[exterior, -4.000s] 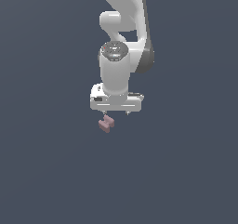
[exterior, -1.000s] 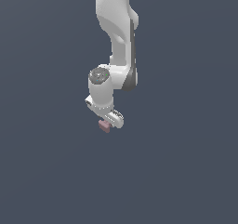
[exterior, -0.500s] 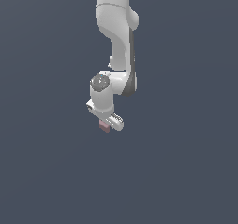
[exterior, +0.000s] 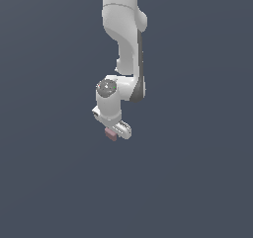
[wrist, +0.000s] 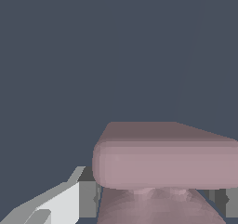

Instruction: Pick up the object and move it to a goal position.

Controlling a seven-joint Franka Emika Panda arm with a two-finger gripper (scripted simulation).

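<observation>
Mauve block point(wrist: 167, 165) fills the near field of the wrist view: a broad rounded slab edge-on, with a narrower neck below it widening again at the frame edge, consistent with a notched H profile. Grey pads point(wrist: 88, 199) sit clear of the neck on either side, one at each flank of the block; a white finger body runs off toward the frame corner beside the nearer pad. Jaws wide apart around the block at its waist, background still showing between it and the pads.

Exterior view: block point(exterior: 111, 134) shows as a small pink piece poking out just under the gripper point(exterior: 117, 131), toward the exterior view's left of the fingertips, largely hidden by the white hand. Hand tilted, not square to the camera. Wrist joint cap, grey disc, faces the camera directly above the hand. White arm point(exterior: 124, 34) rises from the wrist through a bent elbow and leaves the frame at the top edge.

Backdrop is uniform slate grey in both views; no tabletop edge, shadow or contact line is discernible, so whether the block is lifted clear of any surface cannot be told.
</observation>
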